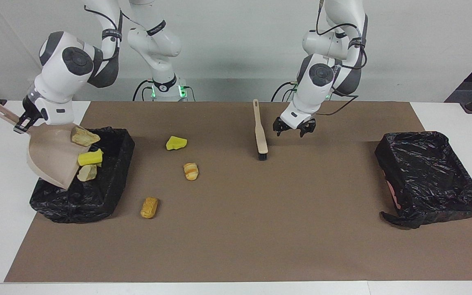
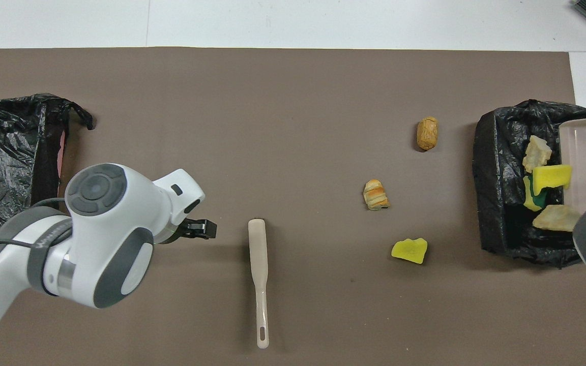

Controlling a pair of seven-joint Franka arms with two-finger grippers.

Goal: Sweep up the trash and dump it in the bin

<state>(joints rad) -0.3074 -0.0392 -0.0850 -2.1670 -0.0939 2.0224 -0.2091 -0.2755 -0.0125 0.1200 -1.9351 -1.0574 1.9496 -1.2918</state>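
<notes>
My right gripper [image 1: 21,123] is shut on the handle of the beige dustpan [image 1: 51,157], which is tilted over the black-lined bin [image 1: 111,184] at the right arm's end. Two tan chunks [image 1: 83,136] [image 1: 87,172] and a yellow sponge piece [image 1: 90,157] sit at the pan's lip over the bin. On the brown mat lie a yellow sponge scrap [image 1: 176,143], a bread-like chunk [image 1: 191,171] and a tan-orange chunk [image 1: 149,207]. My left gripper [image 1: 294,128] is open and empty, well above the mat beside the beige brush [image 1: 259,131].
A second black-lined bin [image 1: 428,172] stands at the left arm's end of the table. The brown mat [image 1: 260,229] covers most of the white table. The brush [image 2: 259,274] lies flat, its bristles away from the robots.
</notes>
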